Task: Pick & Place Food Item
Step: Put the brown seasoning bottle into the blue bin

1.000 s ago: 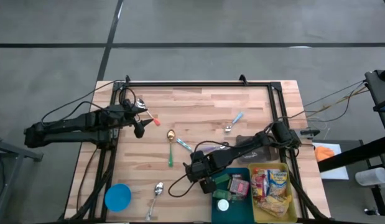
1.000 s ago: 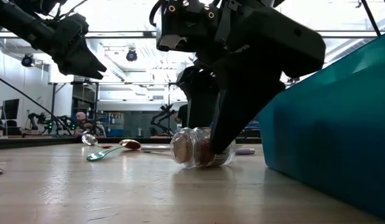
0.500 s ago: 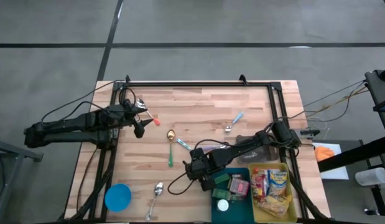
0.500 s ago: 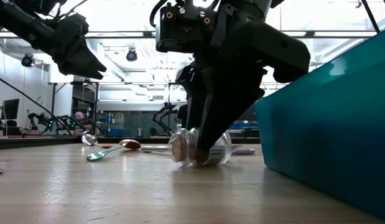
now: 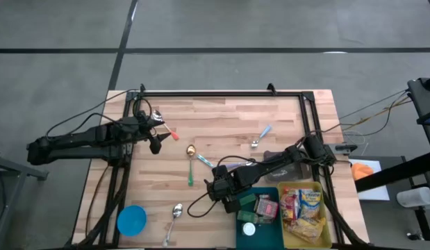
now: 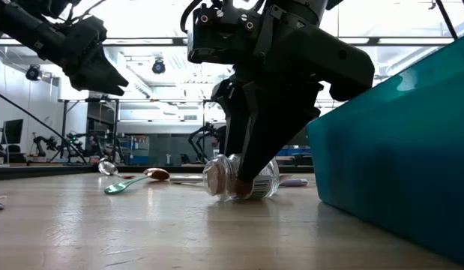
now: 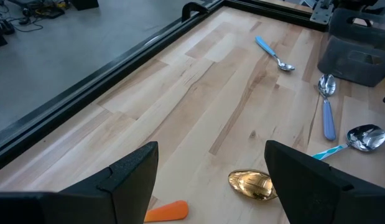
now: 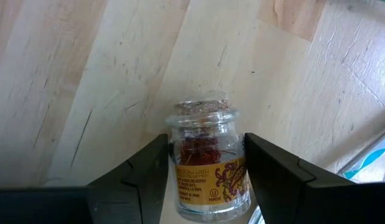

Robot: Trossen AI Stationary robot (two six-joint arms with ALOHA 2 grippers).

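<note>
The right gripper (image 8: 204,171) is seen lowered to the wooden table (image 5: 228,118), its two dark fingers (image 8: 139,171) clamped against the sides of a small clear glass jar with a cork stopper and red strands inside (image 8: 204,158), which lies on its side on the wood just beside the teal plastic bin (image 6: 400,150). On the jar's yellow patterned label a small "U" mark and the word "PAREVE" can be made out; the rest is too small to read. The left gripper (image 5: 156,141) is held above the table's far left part with its fingers spread and nothing between them.

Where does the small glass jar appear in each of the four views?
High view: not visible, under the right gripper, left of the teal bin.
Low view: jar lying centre, beside the bin.
Left wrist view: not in it.
Right wrist view: jar between the fingers.
Shared landmark: the teal bin.
</note>
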